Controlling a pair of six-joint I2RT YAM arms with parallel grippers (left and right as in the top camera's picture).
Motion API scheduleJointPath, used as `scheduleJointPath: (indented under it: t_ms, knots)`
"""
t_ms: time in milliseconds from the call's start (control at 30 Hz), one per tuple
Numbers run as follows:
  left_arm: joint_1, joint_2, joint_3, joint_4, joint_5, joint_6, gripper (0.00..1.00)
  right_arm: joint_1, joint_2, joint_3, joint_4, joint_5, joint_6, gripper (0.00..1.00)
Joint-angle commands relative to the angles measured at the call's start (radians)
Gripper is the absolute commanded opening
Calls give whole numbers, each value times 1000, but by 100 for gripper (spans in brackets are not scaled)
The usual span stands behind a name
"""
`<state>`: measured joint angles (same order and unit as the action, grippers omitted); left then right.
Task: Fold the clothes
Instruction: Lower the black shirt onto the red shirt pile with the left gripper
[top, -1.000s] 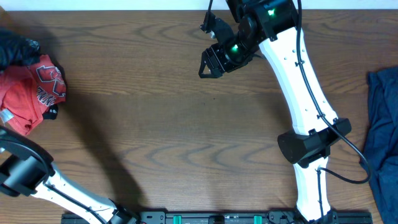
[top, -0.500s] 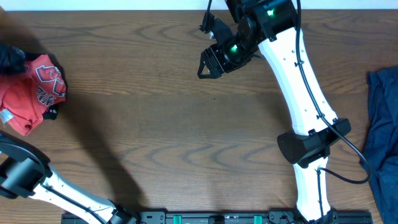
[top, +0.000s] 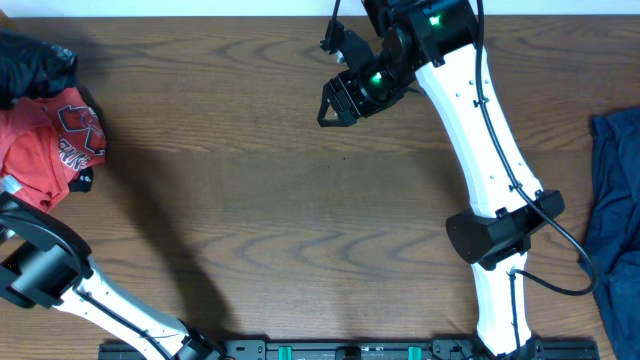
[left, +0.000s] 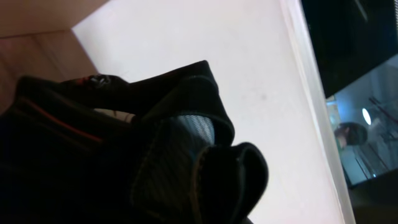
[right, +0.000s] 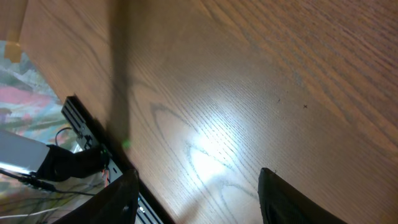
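One black jersey (top: 38, 66) is held at far left by the closed left gripper, well apart from the open, empty right gripper (top: 330, 103).

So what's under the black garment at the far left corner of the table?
A red garment with white lettering: its top edge runs beneath the black garment. How far it reaches under there is covered.

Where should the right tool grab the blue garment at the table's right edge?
Probably the upper left corner of the blue garment, where its edge lies exposed on the table. Bring the open right tool in from the left, the table-centre side. The rest of the cloth runs out of frame to the right, so its other edges can't be judged.
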<state>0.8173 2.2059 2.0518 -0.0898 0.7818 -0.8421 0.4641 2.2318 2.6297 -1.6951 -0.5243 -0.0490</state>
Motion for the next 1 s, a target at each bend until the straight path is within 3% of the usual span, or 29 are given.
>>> scheduleJointPath:
  t_ms: [0,200,967]
  knots:
    - [23,4,13,-8,-16,-5,6,15,-3,0,-3,-15,-21,59]
    - [46,6,13,-71,-16,46,5,15,-3,0,-3,-19,-24,58]
    - [75,11,13,-256,-40,40,6,40,-3,0,-3,-31,-27,57]
